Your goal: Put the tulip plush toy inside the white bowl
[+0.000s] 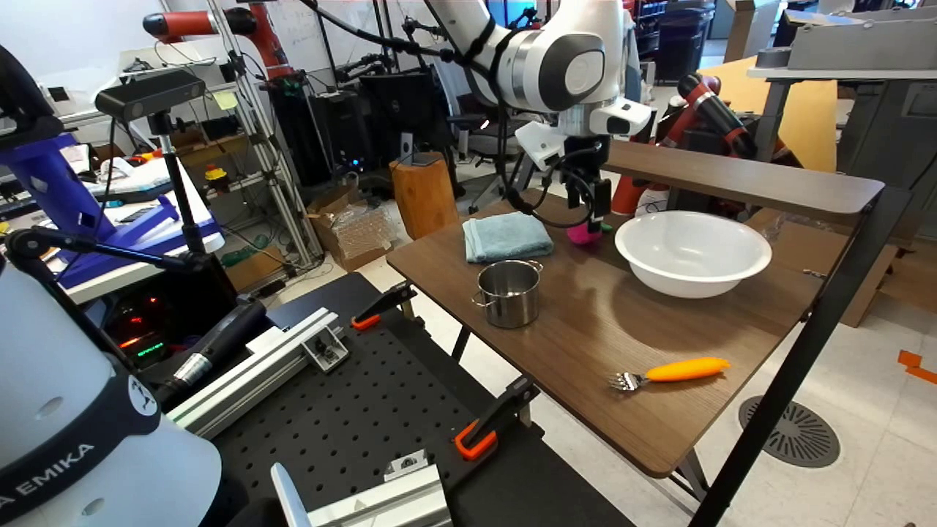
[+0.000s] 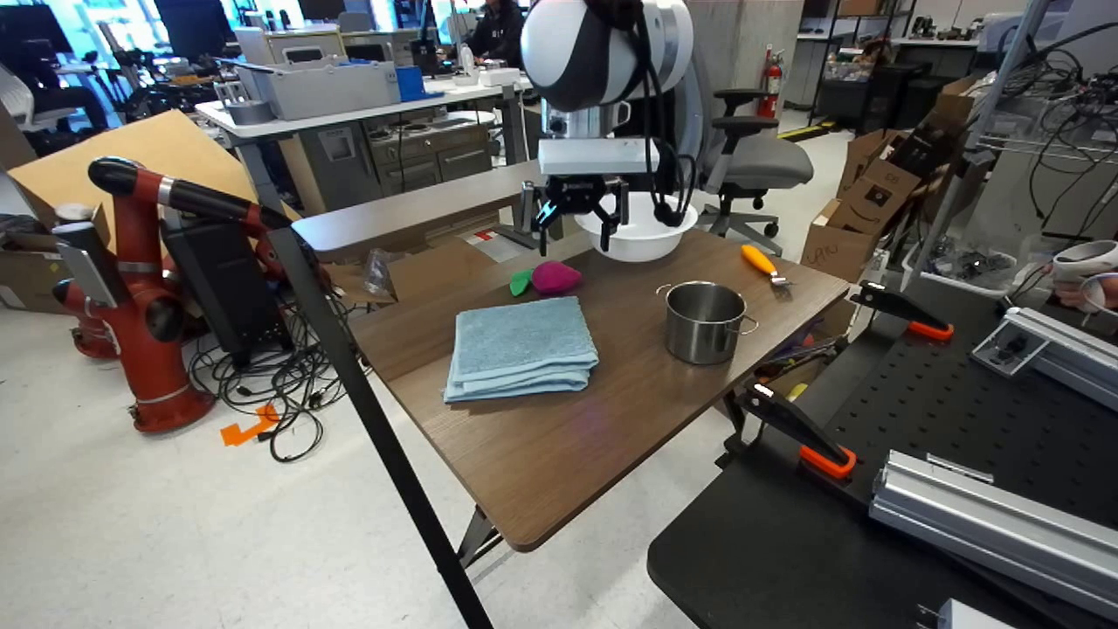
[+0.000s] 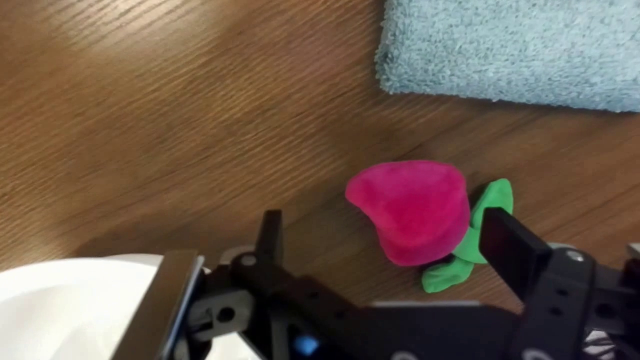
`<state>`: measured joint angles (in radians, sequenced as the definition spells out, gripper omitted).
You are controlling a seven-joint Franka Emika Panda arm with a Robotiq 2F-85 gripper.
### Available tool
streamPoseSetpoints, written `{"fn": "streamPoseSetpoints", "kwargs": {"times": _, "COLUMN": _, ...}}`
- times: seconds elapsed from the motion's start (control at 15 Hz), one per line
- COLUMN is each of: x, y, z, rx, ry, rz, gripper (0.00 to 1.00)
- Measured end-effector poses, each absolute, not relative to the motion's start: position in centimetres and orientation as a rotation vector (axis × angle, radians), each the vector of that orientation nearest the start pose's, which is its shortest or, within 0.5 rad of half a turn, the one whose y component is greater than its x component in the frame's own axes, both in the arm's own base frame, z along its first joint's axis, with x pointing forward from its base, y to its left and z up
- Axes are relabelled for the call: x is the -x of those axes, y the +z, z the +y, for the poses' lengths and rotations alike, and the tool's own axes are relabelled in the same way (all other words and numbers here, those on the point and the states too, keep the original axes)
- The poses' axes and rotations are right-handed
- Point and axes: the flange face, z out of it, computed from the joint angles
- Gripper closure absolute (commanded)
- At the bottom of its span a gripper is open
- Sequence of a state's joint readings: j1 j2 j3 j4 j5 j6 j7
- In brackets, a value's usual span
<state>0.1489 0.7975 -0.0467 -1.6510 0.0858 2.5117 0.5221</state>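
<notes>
While the hand [image 2: 574, 246] hovers, fingers [image 3: 512, 250] gape wide.

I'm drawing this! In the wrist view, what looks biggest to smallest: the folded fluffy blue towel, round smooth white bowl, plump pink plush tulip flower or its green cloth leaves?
1. blue towel
2. white bowl
3. pink flower
4. green leaves
Visible parts only: picture edges crop the blue towel and white bowl.
</notes>
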Motion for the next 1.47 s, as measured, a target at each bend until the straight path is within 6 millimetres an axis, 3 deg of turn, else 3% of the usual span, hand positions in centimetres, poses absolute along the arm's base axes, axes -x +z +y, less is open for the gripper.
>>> {"fn": "streamPoseSetpoints", "kwargs": {"times": 0.4, "x": -70.2, "y": 12.0, "z": 8.8, "rx": 3.027, "ry": -0.086, "rz": 0.806, "gripper": 0.00}}
{"fn": "streamPoseSetpoints", "kwargs": {"times": 0.47, "x": -70.4, "y": 11.6, "z": 8.9, "rx": 3.031, "ry": -0.079, "rz": 0.817, "gripper": 0.25}}
{"fn": "streamPoseSetpoints", "kwargs": {"times": 0.53, "x": -70.7, "y": 11.4, "z": 8.8, "rx": 3.035, "ry": -0.074, "rz": 0.826, "gripper": 0.26}}
{"fn": "streamPoseSetpoints", "kwargs": {"times": 1.07, "x": -71.9, "y": 11.4, "z": 8.5, "rx": 3.057, "ry": -0.028, "rz": 0.866, "gripper": 0.88}}
{"fn": "streamPoseSetpoints", "kwargs": {"times": 1.2, "x": -72.0, "y": 11.6, "z": 8.6, "rx": 3.063, "ry": -0.034, "rz": 0.857, "gripper": 1.00}}
{"fn": "streamPoseSetpoints", "kwargs": {"times": 1.47, "x": -72.3, "y": 12.7, "z": 10.3, "rx": 3.083, "ry": -0.073, "rz": 0.800, "gripper": 0.97}}
